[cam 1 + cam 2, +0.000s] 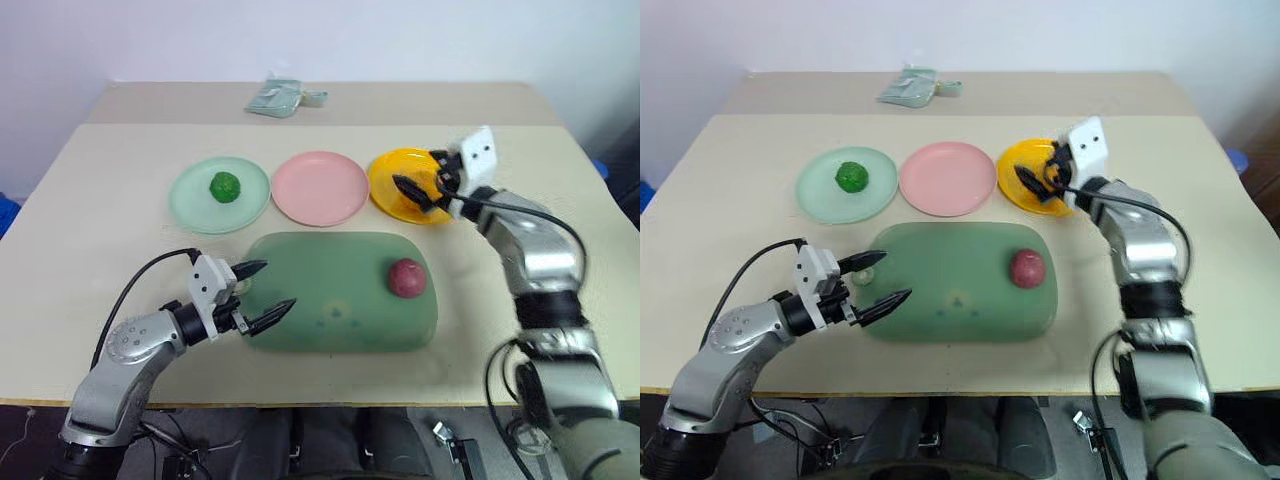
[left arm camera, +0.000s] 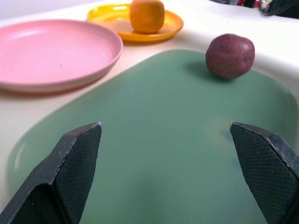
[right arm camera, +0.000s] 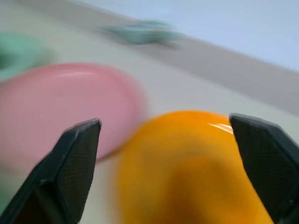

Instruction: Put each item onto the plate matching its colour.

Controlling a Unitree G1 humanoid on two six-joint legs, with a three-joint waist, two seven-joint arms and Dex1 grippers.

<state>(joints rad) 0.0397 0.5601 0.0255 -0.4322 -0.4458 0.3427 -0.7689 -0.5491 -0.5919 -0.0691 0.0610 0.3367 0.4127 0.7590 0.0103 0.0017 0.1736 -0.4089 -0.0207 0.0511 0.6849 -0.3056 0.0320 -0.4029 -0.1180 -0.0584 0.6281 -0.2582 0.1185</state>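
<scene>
With the orange ball resting on the yellow-orange plate beneath the empty, spread right gripper, the dark red ball on the green tray, right of the empty, spread left gripper, needs carrying to the pink plate.

A: Pink round plastic plate & yellow-orange round plastic plate – smooth, semi-gloss?
B: Yep. Big green translucent plastic tray looks matt. Black gripper fingers: fine cross-hatch pads, matt.
A: Dark-red ball?
B: Dull skin.
</scene>
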